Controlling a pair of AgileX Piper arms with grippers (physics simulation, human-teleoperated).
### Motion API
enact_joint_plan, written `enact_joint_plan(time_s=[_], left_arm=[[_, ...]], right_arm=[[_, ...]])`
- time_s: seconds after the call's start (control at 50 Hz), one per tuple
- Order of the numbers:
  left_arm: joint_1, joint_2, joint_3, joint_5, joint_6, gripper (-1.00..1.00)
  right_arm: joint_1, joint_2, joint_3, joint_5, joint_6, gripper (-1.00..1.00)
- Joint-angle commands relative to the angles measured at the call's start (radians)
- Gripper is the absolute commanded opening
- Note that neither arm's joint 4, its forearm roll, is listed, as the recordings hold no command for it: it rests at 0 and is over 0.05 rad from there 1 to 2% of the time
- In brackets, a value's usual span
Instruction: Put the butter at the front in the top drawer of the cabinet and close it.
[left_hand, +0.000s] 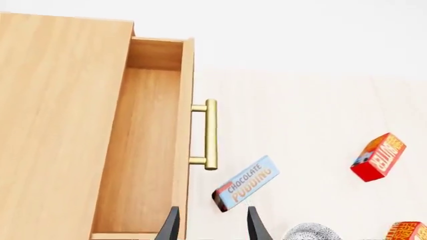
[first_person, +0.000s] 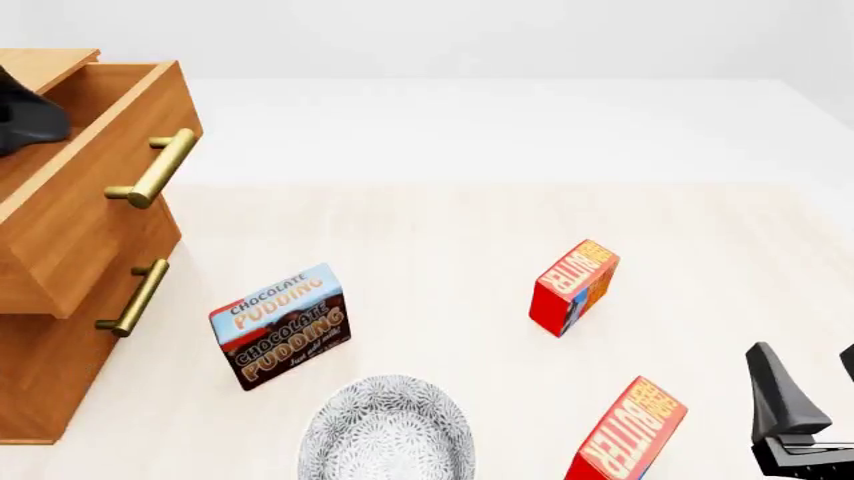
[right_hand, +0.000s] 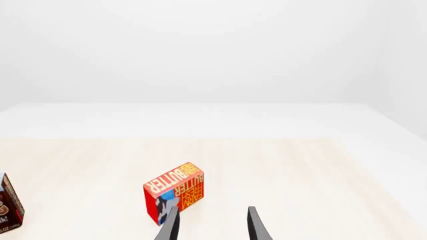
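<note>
Nearest the front camera lies the butter (first_person: 625, 432), flat on the tabletop (first_person: 441, 220), just left of the right claw (first_person: 801, 395), whose fingers stand apart and empty. Its long axis runs up and slightly rightward. A second butter carton (first_person: 575, 285) stands farther back, the pudding box (first_person: 283, 325) and patterned bowl (first_person: 387, 435) to the butter's left. Beyond them the cabinet (first_person: 54, 350) has its top drawer (first_person: 94, 190) pulled open; the left claw (left_hand: 212, 225), also parted, hovers there. Judging by nearness, the right arm should take it; open tabletop lies ahead.
</note>
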Motion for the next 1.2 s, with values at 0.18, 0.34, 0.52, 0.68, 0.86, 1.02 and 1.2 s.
enact_joint_plan(time_s=[0.18,0.34,0.52,0.68,0.86,1.02,1.2], left_arm=[[0.022,0.05,-0.014,0.021,-0.002,1.0],[0.045,0.05,0.001,0.012,-0.002,1.0],[0.064,0.052,-0.006,0.013,0.006,1.0],[0.081,0.061,0.018,0.0,0.001,1.0],[0.092,0.064,0.063,-0.02,-0.013,1.0],[0.11,0.058,0.094,-0.029,-0.008,1.0],[0.098,0.058,0.13,-0.047,-0.027,1.0]], right_arm=[[0.0,-0.011,0.002,0.009,0.0,1.0],[0.0,-0.011,0.002,0.009,0.0,1.0],[0.0,-0.011,0.002,0.009,0.0,1.0],[0.0,-0.011,0.002,0.009,0.001,1.0],[0.0,-0.011,0.002,0.009,0.0,1.0],[0.0,-0.011,0.002,0.009,0.001,1.0],[0.0,-0.011,0.002,0.009,0.001,1.0]])
